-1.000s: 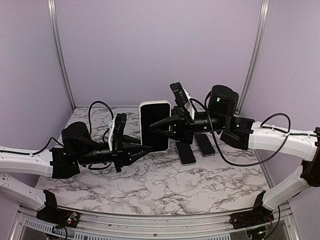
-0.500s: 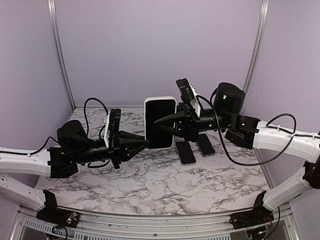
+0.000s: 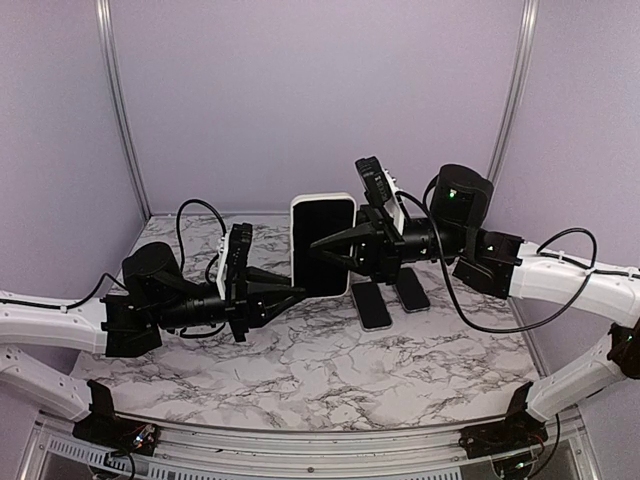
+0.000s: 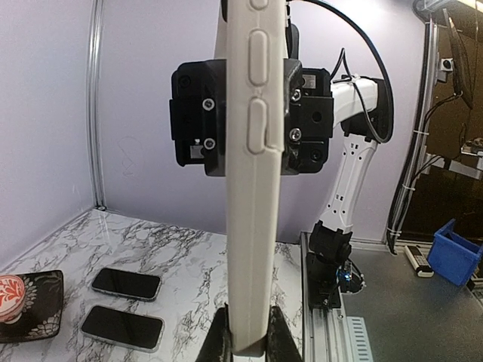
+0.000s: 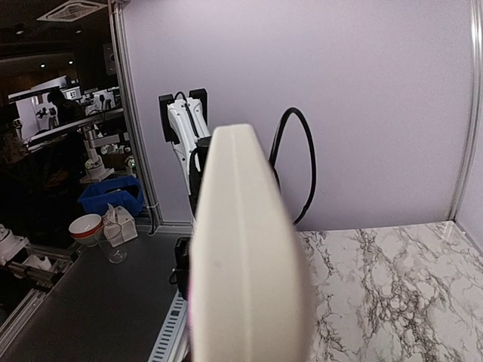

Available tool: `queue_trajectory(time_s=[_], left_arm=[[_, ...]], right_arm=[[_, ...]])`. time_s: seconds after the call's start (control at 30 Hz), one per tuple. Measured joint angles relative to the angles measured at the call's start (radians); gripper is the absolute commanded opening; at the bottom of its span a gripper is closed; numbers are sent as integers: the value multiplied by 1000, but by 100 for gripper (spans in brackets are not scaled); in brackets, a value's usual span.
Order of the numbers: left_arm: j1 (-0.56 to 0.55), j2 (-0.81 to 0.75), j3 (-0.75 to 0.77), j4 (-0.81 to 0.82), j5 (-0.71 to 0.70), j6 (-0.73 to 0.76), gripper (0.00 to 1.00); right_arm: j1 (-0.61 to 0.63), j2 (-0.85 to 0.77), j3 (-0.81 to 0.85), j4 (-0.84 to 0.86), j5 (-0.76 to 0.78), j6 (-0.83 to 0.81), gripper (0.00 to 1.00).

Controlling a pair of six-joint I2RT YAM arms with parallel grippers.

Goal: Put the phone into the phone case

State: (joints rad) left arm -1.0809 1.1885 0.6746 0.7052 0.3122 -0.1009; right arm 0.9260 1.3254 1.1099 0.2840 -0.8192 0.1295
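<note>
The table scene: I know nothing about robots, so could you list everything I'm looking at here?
phone case: one, white with a dark face, held upright in the air between both grippers
phones: two, black, lying flat side by side on the table, behind the right gripper
small tray: one, dark with a red-and-white bowl on it, on the table near the phones
table: one, white marble with grey veins
bin: one, blue, off the table beyond its edge
left gripper: one, black, shut on the case's lower edge
right gripper: one, black, shut on the case's side
</note>
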Motion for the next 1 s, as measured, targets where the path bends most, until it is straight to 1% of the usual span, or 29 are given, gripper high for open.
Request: queue_trajectory(time_s=[0.03, 0.07, 0.13, 0.17, 0.2, 0.23, 0.3, 0.4, 0.5, 0.57, 0.67, 0.77, 0.87, 1.0], left_arm=[[0, 0, 0, 0, -1, 2, 0], [0, 0, 0, 0, -3, 1, 0], [-1, 0, 0, 0, -8, 1, 0], [-2, 0, 0, 0, -10, 0, 0], [-4, -1, 0, -1, -19, -1, 0], [-5, -1, 0, -8, -33, -5, 0], [-5, 0, 0, -27, -56, -11, 0], [-4, -1, 0, -37, -85, -25, 0], [-4, -1, 0, -37, -121, -60, 0], [-4, 0, 0, -37, -158, -111, 0], [19, 7, -6, -35, -201, -241, 0], [78, 47, -23, -33, -235, -402, 0], [129, 134, -44, -39, -263, -560, 0], [141, 279, -47, -55, -269, -700, 0]], right_arm=[[0, 0, 0, 0, -1, 1, 0], [0, 0, 0, -1, -2, 0, 9], [0, 0, 0, 0, -1, 0, 43], [0, 0, 0, -1, 2, 2, 58], [0, 0, 0, 2, 4, 1, 69], [2, 0, 0, 6, 8, 0, 77], [4, 0, -1, 14, 20, -3, 85], [6, 0, -21, 14, 55, -10, 89], [6, 0, -56, 0, 98, -11, 98], [-1, -1, -82, -14, 141, -9, 99], [-26, -6, -126, -34, 213, 8, 99], [-101, -22, -175, -51, 280, 60, 99], [-183, -41, -224, -82, 378, 117, 99], [-208, -43, -233, -145, 488, 154, 99]])
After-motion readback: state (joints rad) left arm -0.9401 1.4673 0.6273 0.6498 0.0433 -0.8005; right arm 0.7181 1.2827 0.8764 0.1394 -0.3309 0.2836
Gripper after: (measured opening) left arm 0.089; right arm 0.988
